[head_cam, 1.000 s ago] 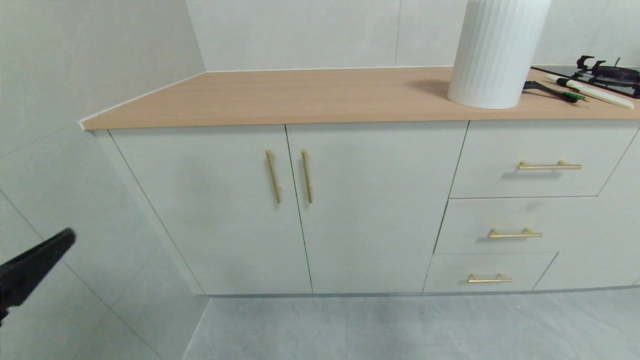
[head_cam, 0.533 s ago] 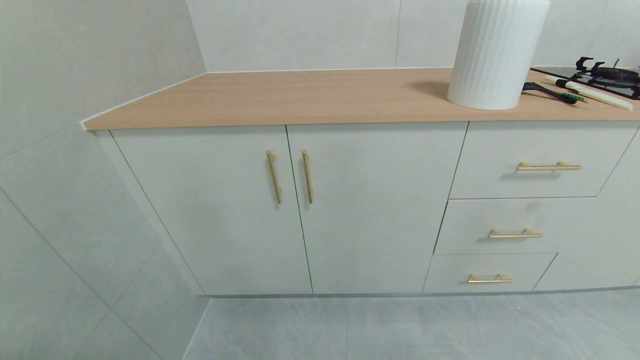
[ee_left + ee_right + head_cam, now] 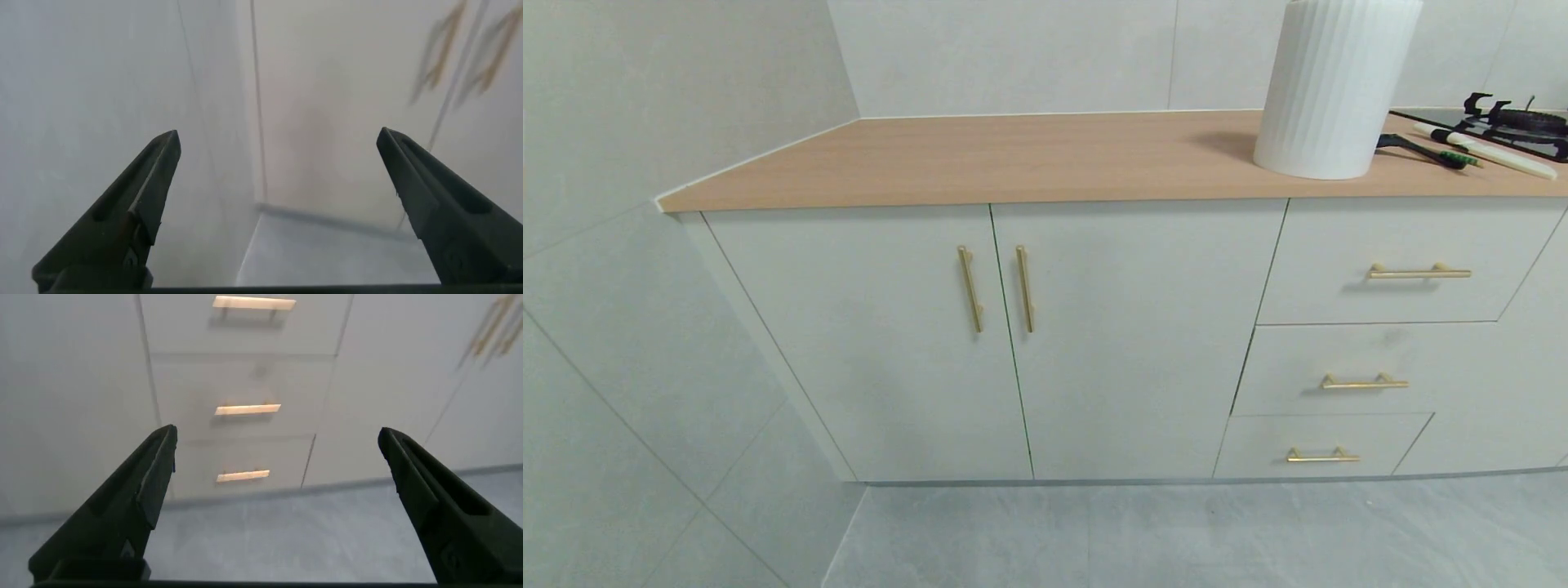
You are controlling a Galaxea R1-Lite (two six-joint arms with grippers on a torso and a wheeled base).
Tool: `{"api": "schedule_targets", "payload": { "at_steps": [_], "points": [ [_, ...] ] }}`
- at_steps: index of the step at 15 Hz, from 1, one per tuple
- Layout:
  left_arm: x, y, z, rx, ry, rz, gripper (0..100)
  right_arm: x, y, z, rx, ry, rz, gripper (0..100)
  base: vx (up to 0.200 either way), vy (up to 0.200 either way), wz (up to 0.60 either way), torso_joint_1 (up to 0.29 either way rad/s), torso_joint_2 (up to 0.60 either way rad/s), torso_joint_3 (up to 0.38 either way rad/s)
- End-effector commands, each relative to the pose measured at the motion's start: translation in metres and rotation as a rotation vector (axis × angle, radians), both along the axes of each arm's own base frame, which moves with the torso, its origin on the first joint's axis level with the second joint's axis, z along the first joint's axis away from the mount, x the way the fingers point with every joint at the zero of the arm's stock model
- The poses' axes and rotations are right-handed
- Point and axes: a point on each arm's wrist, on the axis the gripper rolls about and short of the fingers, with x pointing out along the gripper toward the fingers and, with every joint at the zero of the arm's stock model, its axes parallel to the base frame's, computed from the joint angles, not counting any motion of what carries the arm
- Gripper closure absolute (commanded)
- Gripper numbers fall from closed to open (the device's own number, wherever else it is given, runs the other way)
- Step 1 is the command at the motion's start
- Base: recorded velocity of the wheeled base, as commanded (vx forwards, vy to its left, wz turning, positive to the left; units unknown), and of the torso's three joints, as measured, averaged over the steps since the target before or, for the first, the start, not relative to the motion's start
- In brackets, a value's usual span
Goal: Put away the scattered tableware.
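On the wooden countertop (image 3: 980, 159), at its far right, lie a black-handled utensil (image 3: 1419, 149) with a green tip and a long white-handled utensil (image 3: 1486, 153). A tall white ribbed container (image 3: 1330, 86) stands just left of them. My left gripper (image 3: 278, 147) is open, low down, facing the cabinet's left corner and the floor. My right gripper (image 3: 278, 445) is open too, low in front of the drawers (image 3: 245, 408), with nothing between its fingers.
The white cabinet has two doors with vertical gold handles (image 3: 996, 287) and three drawers with gold handles (image 3: 1364, 381) on the right. A black stove grate (image 3: 1515, 120) sits at the counter's far right. A tiled wall (image 3: 621, 245) closes the left side; grey floor (image 3: 1176, 535) lies below.
The left gripper's black finger, seen at the head view's lower left a second ago, has dropped out of that view. The cabinet and countertop items have not moved.
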Motion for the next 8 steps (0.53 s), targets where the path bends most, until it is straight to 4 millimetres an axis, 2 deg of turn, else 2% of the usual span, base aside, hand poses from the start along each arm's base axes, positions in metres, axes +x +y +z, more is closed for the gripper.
{"api": "schedule_targets", "payload": {
  "at_steps": [1, 4, 5, 8],
  "points": [
    [0.0054, -0.0017, -0.0275, 0.0, 0.088, -0.029, 0, 0.0021, 0.0003, -0.0076, 0.0, 0.043, 0.014, 0, 0.0, 0.0, 0.0, 0.0, 0.0, 0.0],
    [0.0063, -0.0068, -0.0277, -0.014, 0.08, -0.263, 0, 0.0025, 0.0023, -0.0082, 0.025, 0.043, 0.107, 0, 0.0, 0.0, 0.0, 0.0, 0.0, 0.0],
    [0.0064, -0.008, -0.0324, -0.022, 0.125, -0.319, 0, 0.0026, 0.0037, -0.0087, 0.029, 0.048, 0.167, 0, 0.0, 0.0, 0.0, 0.0, 0.0, 0.0],
    [0.0064, -0.008, -0.031, -0.044, 0.108, -0.318, 0, 0.0029, 0.0053, -0.0135, 0.05, 0.096, 0.245, 0, 0.0, 0.0, 0.0, 0.0, 0.0, 0.0]
  ]
}}
